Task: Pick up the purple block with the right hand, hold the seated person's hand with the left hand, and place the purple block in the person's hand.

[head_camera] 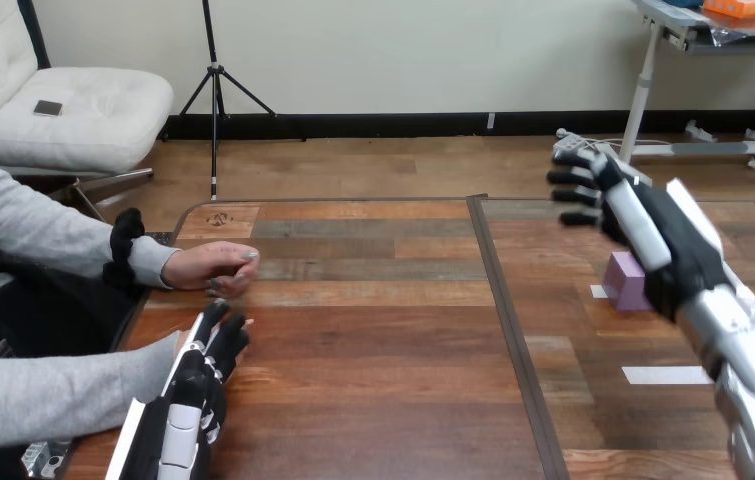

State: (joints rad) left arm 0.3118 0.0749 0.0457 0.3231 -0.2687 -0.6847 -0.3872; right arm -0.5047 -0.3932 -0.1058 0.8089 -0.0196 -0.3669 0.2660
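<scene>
— Right robot hand [658,235] state? Logging quick.
— Wide open, fingers [575,180] nearly straight and spread, holding nothing. It hangs above the right half of the table [373,400], palm over the purple block [621,283].
— Block where exactly?
— On the table, right side, just beside a small white tape mark [600,291]. The palm hides its right part. Can't tell if they touch; looks apart to me.
— Left robot hand [198,385]?
— Low at the table's left edge, fingers loosely extended, part of a person's hand seen under them. A grey sleeve [53,395] runs up to it. The hand that ends that sleeve is mostly hidden, so touching or not, can't tell. The person's hand at the view's left [215,268] rests loosely curled on the table, near those fingertips but apart.
— Handling guess for the block?
— Small, rigid, boxy, probably light. Material I can't say. Flat faces, so it shouldn't roll or crush. Smooth sides might slip off hard fingertips. I'd pinch two opposite side faces, thumb against fingers, low enough to keep it square, and not on a corner.
— Progress?
— Judging by the layout: block not yet picked up, no hold on the person's hand yet, nothing placed.
</scene>
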